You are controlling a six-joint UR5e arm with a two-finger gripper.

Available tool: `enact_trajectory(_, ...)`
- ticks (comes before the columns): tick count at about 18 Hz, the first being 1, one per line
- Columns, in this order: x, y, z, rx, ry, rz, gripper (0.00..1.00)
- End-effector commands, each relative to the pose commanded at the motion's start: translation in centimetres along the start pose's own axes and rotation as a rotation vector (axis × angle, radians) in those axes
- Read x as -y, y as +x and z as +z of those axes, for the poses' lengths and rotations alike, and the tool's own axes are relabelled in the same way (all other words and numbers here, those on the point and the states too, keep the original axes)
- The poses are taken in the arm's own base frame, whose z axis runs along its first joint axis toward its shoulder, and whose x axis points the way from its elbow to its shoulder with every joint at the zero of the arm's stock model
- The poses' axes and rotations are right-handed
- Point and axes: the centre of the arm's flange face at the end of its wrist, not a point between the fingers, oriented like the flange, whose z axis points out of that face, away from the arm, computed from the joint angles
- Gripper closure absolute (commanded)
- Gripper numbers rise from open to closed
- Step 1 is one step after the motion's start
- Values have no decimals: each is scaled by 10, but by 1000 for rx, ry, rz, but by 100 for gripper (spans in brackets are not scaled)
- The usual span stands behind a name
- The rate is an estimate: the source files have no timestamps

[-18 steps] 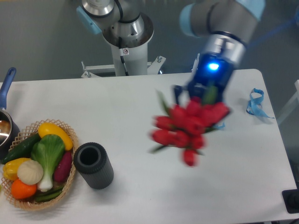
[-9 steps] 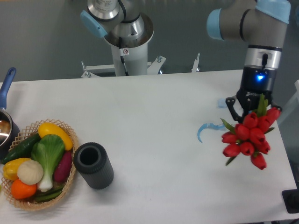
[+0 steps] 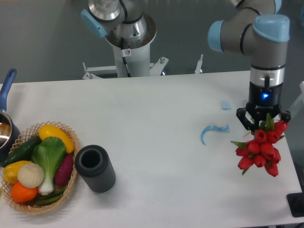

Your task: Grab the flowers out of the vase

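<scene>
Claw [image 3: 262,124] grips flowers [image 3: 260,150]; blue ribbon [image 3: 212,131] beside.

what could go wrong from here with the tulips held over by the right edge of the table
The gripper holds the flowers near the table's right edge; if released here, they might roll or tip off. The heads hang below the grip, so the bunch could slip if the hold is loose. A blue ribbon scrap lies nearby and could get dragged along.
</scene>
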Motion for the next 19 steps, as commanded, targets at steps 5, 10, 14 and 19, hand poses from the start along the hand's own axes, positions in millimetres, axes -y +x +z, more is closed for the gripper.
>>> enact_trajectory(5, -7, -5, -3, -7, -128, -3, 95)
enact_trajectory(10, 10, 3, 7, 10, -198, 40, 95)
enact_trajectory(14, 9, 16, 36, -10, -316, 74, 95)
enact_trajectory(19, 7, 30, 50, -40, -382, 129, 95)
